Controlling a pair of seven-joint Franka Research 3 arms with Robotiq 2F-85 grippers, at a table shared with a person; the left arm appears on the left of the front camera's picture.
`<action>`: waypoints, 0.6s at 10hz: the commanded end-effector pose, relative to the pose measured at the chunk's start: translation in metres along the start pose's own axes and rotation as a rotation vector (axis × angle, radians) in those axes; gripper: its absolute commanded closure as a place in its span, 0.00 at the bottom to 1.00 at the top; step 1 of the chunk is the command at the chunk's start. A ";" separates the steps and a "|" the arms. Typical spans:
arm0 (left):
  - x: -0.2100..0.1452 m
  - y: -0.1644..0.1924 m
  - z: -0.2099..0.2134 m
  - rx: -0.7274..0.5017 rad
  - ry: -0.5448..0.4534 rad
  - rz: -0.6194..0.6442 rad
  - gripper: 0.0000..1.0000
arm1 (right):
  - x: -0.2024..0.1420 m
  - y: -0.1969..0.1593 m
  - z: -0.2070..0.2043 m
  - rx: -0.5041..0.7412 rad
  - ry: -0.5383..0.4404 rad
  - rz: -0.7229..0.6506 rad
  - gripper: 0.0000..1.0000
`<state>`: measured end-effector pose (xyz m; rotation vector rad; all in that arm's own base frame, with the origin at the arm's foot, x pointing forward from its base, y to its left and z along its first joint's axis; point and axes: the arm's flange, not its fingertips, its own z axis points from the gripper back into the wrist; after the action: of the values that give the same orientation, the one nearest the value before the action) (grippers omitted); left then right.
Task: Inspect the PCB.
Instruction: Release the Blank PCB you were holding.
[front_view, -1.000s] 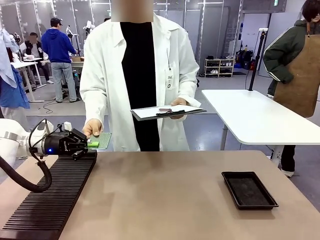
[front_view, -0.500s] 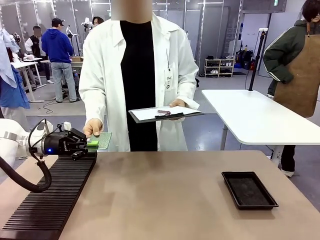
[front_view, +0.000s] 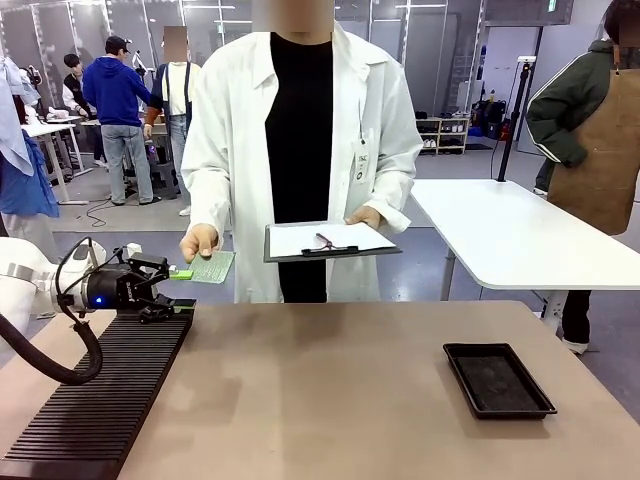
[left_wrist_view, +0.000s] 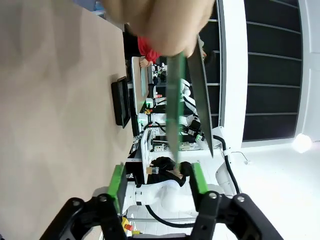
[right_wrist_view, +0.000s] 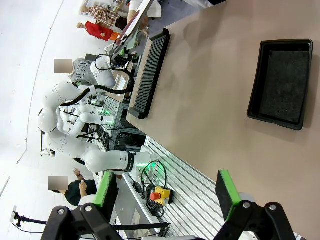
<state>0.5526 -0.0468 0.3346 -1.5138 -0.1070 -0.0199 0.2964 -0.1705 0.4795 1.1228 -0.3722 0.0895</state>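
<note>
Left gripper (front_view: 180, 290): held level just above the far end of the ribbed rack (front_view: 100, 400) at the left side of the table (front_view: 320, 400), pointing toward the person. Its jaws stand apart and nothing is clamped. In the left wrist view the PCB (left_wrist_view: 175, 100) appears edge-on, its near end at the mouth of the jaws, with clear space to each green pad (left_wrist_view: 118, 182); it touches neither. The PCB is off the table, in the air beyond the far edge, lying roughly flat and pinched at its far corner by the person's right hand (front_view: 199, 242). In the front view its near edge sits just beside the upper fingertip; contact there cannot be confirmed from that angle. The person's left hand (front_view: 365, 215) holds a clipboard (front_view: 330, 240) with white paper, roughly level in front of the torso, near the PCB but apart from it. Right gripper (right_wrist_view: 165, 190): jaws wide apart, holding nothing, raised above the table on the robot's side. Black tray (front_view: 498, 380): on the right side of the table, well apart from the rack.
</note>
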 end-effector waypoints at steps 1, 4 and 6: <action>0.000 0.000 0.002 -0.021 0.006 -0.011 0.00 | 0.000 0.000 0.001 0.009 0.001 0.020 0.00; 0.000 0.000 0.001 -0.014 0.008 -0.011 0.00 | 0.000 0.000 0.001 0.009 0.001 0.020 0.00; -0.002 0.001 0.001 -0.007 0.027 -0.036 0.00 | 0.000 0.000 0.001 0.009 0.001 0.020 0.00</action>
<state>0.5525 -0.0466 0.3345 -1.5128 -0.1093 -0.0232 0.2964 -0.1705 0.4795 1.1228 -0.3722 0.0895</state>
